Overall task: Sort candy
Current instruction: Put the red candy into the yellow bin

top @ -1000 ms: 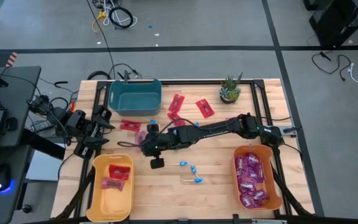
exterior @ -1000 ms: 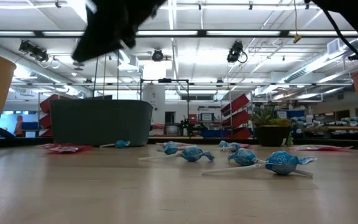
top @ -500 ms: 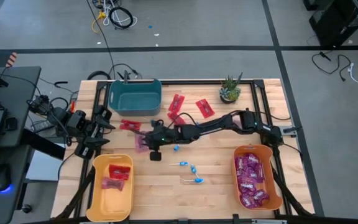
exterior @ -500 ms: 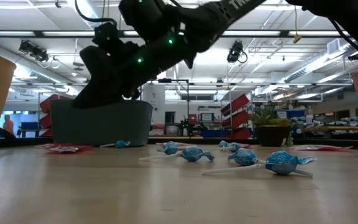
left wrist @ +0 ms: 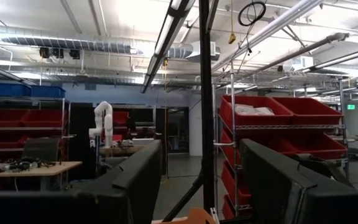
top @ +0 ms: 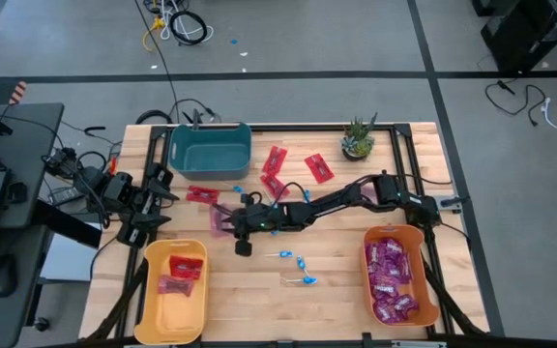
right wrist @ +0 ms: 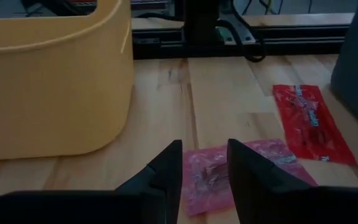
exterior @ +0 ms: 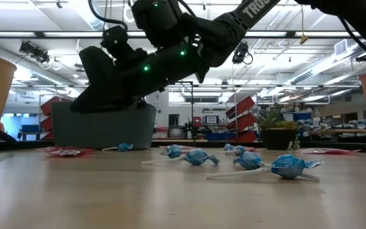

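The high camera is looking straight down on the whole desk (top: 337, 290). The low one is sitting at desk level, facing the room beyond; both are taking in the blue lollipops (exterior: 289, 166). The left wrist camera is facing the room; the right is looking closely at a pink packet (right wrist: 213, 177).

Left wrist view: the left gripper (left wrist: 201, 186) is seen with its two dark fingers (left wrist: 135, 180) spread wide apart, nothing held between them. An orange edge (left wrist: 191, 218) is visible low between the fingers. Beyond, a black vertical post (left wrist: 207, 93) is seen, with red storage bins (left wrist: 272, 115) on metal shelving, a white robot arm (left wrist: 101, 121) and a wooden workbench (left wrist: 23, 168).
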